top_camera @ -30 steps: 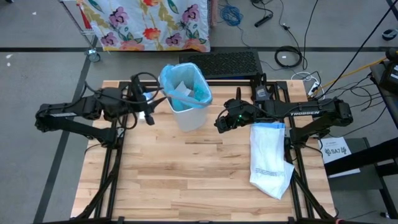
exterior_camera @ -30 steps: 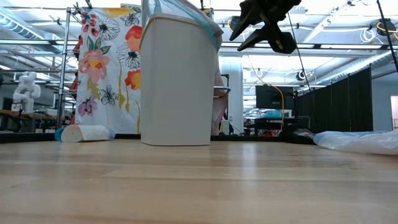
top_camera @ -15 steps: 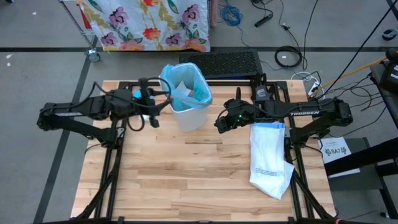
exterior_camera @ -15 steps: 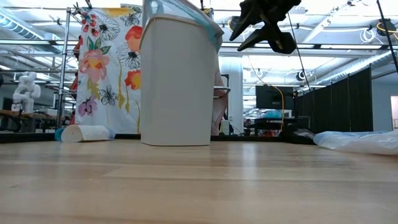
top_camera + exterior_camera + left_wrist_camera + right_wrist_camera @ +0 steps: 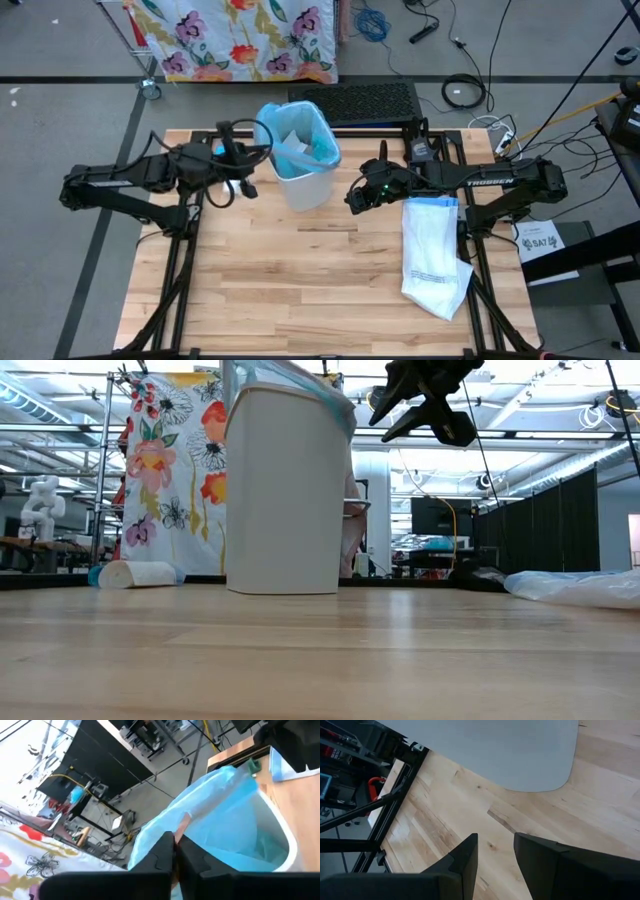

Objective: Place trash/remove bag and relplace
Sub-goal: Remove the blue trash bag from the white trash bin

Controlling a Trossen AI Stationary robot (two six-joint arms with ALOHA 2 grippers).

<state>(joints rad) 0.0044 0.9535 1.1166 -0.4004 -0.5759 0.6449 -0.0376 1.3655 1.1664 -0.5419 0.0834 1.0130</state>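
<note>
A white bin (image 5: 305,180) stands at the table's far middle, lined with the light-blue bag (image 5: 312,135), whose rim is folded over the bin's edge. Pale trash scraps (image 5: 292,140) lie inside it. My left gripper (image 5: 175,840) is at the bin's left rim, shut on the bag's edge. My right gripper (image 5: 355,197) hangs open in the air to the right of the bin (image 5: 485,750), holding nothing; the low view shows this gripper (image 5: 430,410) high up. The white replacement bag (image 5: 433,255) lies flat on the table's right side. My left gripper pinches the bag's folded-over rim (image 5: 155,837) on the bin's left side between its two fingers. It comes level from the table's left. The fingertips hide the exact spot. The bag stays seated in the upright bin.
A blue-and-white roll (image 5: 135,573) lies on the table's far left part. A floral cloth (image 5: 240,35) hangs behind the table, and a black mat (image 5: 355,100) sits behind the bin. Bare wood (image 5: 300,290) spreads across the near half.
My left gripper has closed at the bin's left rim. The bin, the bag and my right gripper have stayed where they were.
</note>
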